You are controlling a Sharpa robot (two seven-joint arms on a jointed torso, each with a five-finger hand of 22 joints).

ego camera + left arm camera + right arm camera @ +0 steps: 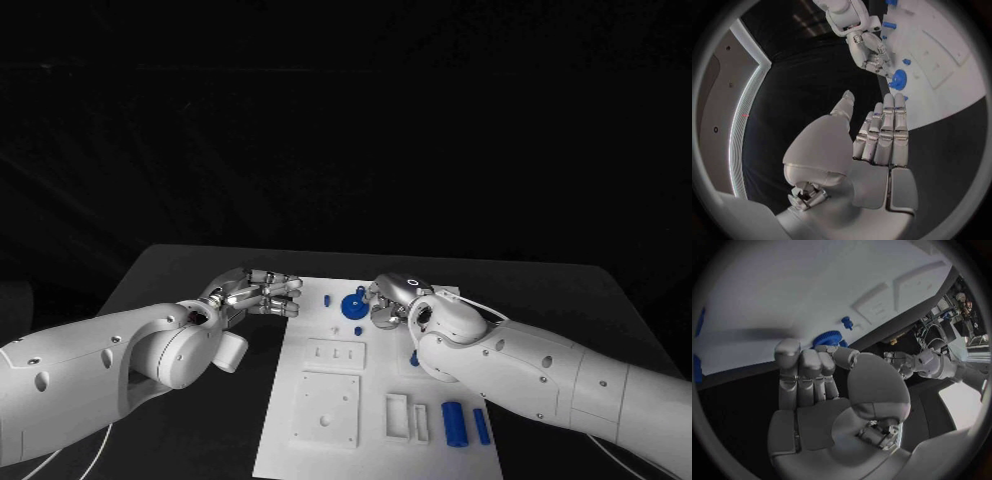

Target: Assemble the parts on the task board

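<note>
The right hand (392, 298) is reaching over the far end of the task board (378, 440), its fingers (808, 360) curling down onto a blue gear (353, 308). In the right wrist view the fingertips are sitting right at the gear's (827, 339) toothed rim, and I cannot tell whether they are actually pinching it or just touching it. If the grip is only on the edge, the gear is likely to tilt or slide away across the smooth white plate when the hand is lifting or pressing.

The left hand (257, 294) is hanging just beyond the board's left edge, fingers (887, 131) straight and close together, holding nothing. The gear (897, 79) is lying just ahead of its fingertips, between the two hands. A small blue peg (327, 299) is standing close by and could get knocked.
</note>
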